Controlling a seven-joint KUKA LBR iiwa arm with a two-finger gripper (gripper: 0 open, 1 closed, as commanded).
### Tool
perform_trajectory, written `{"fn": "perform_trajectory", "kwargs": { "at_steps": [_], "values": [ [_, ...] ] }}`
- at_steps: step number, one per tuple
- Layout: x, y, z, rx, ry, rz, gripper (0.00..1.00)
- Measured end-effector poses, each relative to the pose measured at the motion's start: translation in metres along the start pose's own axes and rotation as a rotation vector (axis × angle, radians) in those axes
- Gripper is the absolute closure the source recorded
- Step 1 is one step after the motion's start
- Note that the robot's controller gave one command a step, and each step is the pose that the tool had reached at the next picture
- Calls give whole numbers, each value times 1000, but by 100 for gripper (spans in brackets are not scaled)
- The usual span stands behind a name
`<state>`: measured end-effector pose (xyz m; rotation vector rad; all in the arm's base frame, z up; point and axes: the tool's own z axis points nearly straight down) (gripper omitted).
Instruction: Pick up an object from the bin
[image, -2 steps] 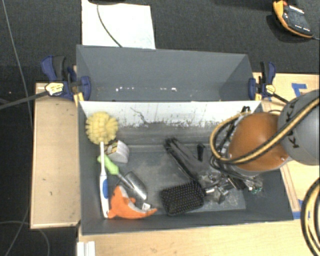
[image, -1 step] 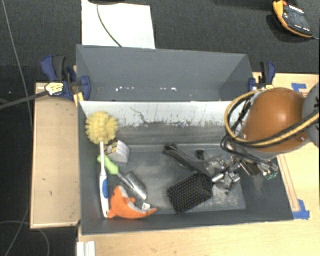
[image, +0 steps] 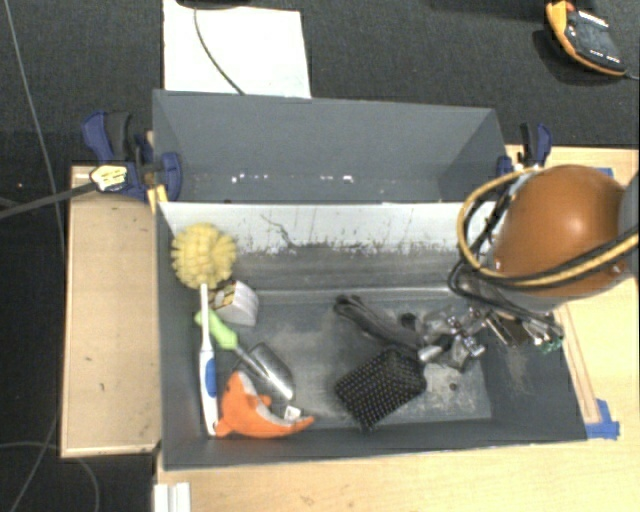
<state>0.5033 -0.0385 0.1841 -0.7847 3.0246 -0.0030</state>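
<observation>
Now the end effector (image: 447, 345) is hanging low at the right side of the grey metal bin (image: 320, 445); whether it is wide or narrow I cannot tell. Just beside it, toward the view's lower left, a black studded block (image: 380, 388) is lying flat, its long axis slanting up toward the end effector. A dark, slender curved piece (image: 365, 315) is lying just left.

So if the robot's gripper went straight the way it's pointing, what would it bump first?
Probably the long black tool lying just ahead of the gripper. The black mesh block lies close beside that line. Height is hard to judge from above, so it might pass over.
</observation>
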Motion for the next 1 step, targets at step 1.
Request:
{"fn": "perform_trajectory", "kwargs": {
  "at_steps": [1],
  "values": [
    [-33, 4, -27, 1, -4, -305, 100]
  ]
}}
